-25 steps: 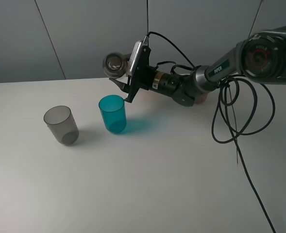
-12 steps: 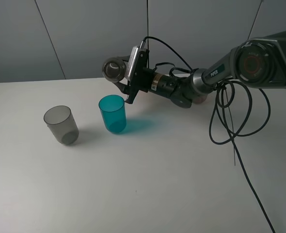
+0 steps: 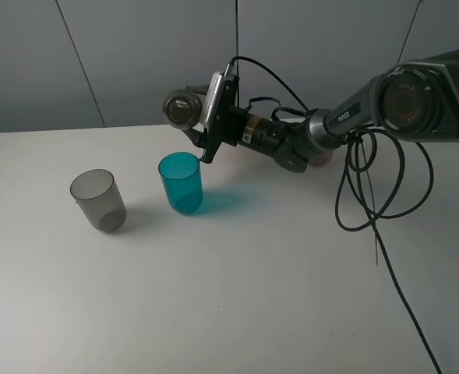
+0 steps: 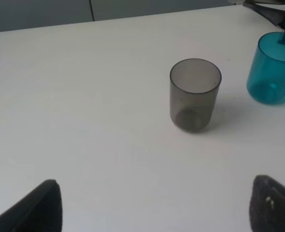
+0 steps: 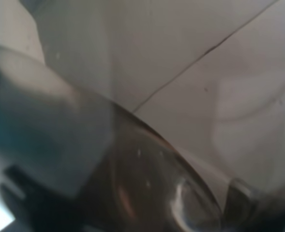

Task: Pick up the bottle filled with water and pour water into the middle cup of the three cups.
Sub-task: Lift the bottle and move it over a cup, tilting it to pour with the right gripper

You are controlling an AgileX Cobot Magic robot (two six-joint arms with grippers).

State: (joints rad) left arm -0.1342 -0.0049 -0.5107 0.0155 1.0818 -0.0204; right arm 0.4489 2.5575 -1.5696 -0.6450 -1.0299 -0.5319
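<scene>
The pickup is done. The right jaws are clenched on the bottle (image 3: 181, 107) and hold it clear of the tabletop (image 3: 252, 304). The bottle lies tipped over to about level, with one round end facing out into the room. It hangs just above and a little behind the teal cup (image 3: 181, 183), which is the middle one. One jaw tip dips to just beside that cup's rim.

As for the pouring, I see no stream of water between bottle and cup. From here I cannot tell whether any water lies in the teal cup. The right wrist view is only a brown blur of bottle wall and settles nothing. So I judge the pour is either about to start or barely under way. What is left is to tip further with the mouth over the teal cup, then right the bottle.

The grey cup (image 3: 97, 200) stands empty well to the side. The pink cup (image 3: 324, 160) is nearly hidden behind the right arm (image 3: 346, 113). The left jaws are released, wide apart with nothing between them, well above the tabletop near the grey cup.
</scene>
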